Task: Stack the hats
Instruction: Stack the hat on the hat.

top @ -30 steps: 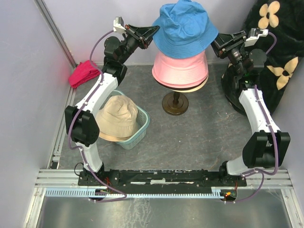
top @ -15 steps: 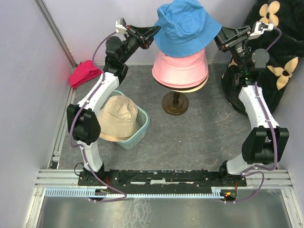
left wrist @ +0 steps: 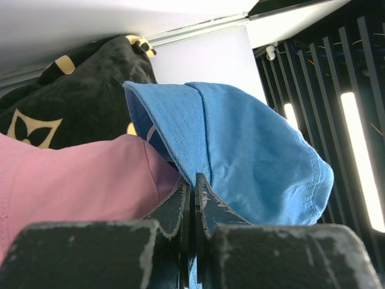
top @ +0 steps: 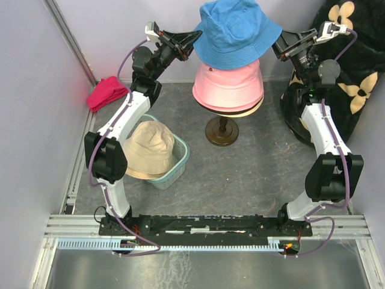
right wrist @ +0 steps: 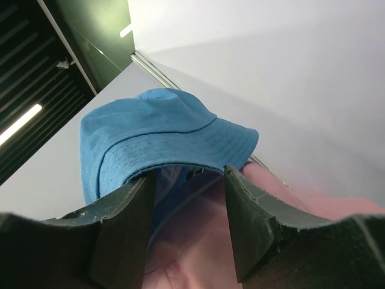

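A blue hat (top: pixel 234 33) hangs tilted above a pink hat (top: pixel 228 87), which sits on the stand (top: pixel 221 132). My left gripper (top: pixel 197 37) is shut on the left brim of the blue hat (left wrist: pixel 252 156); its tips (left wrist: pixel 194 177) pinch the fabric just above the pink hat (left wrist: pixel 78 180). My right gripper (top: pixel 278 43) stands open at the blue hat's right brim. In the right wrist view the brim (right wrist: pixel 156 132) lies across the tips of that gripper (right wrist: pixel 187 174), unclamped, with the pink hat (right wrist: pixel 210 241) below. A beige hat (top: pixel 147 147) lies in a basket.
The teal basket (top: pixel 178 161) stands front left of the stand. A black cloth with cream flowers (top: pixel 355 60) fills the back right corner behind the right arm. A magenta-red cloth bundle (top: pixel 107 93) lies by the left wall. Walls close in on the left, back and right.
The right gripper has risen and swung toward the back, staying open at the blue brim. The blue hat and the left gripper holding it have lifted slightly.
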### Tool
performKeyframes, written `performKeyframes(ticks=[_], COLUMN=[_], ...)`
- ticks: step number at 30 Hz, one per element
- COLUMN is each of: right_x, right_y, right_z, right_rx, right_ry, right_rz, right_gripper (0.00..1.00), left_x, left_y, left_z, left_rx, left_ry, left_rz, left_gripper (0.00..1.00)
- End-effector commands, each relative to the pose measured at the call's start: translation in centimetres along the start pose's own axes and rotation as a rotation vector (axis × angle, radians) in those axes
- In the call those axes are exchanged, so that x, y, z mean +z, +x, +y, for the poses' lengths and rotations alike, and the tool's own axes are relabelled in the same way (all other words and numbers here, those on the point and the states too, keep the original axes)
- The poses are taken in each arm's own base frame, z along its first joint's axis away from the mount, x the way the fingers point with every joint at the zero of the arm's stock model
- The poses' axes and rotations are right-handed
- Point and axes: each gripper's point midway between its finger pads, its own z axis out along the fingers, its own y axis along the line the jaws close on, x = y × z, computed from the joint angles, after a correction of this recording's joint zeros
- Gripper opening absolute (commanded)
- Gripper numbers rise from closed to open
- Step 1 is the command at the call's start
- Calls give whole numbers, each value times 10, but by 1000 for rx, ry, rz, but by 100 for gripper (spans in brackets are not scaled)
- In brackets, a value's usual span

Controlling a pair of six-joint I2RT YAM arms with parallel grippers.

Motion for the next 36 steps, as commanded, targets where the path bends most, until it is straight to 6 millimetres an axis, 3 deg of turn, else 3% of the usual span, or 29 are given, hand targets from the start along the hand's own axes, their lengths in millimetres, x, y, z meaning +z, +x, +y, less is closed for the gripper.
performKeyframes(ticks=[1, 11, 21, 29, 36], right_x=[6, 19, 23, 31, 24], right_y=[-3, 10, 25, 25, 38], right_z=[26, -3, -54, -74, -90], right_rx=[-101, -166, -120, -160, -174], right_ry=[-64, -15, 88, 160, 221], right_rz=[19, 51, 48, 52, 75], right_gripper=[56, 52, 53, 53, 53], left_x=[-4, -3, -9, -15, -23], left_y=[6, 7, 2, -1, -1], left_z=[-32, -21, -15, -16, -19], left_rx=[-8, -40, -47, -47, -66], left_ry=[90, 91, 71, 69, 78], left_rz=[35, 67, 62, 58, 58], left_gripper=[3, 3, 3, 3, 3])
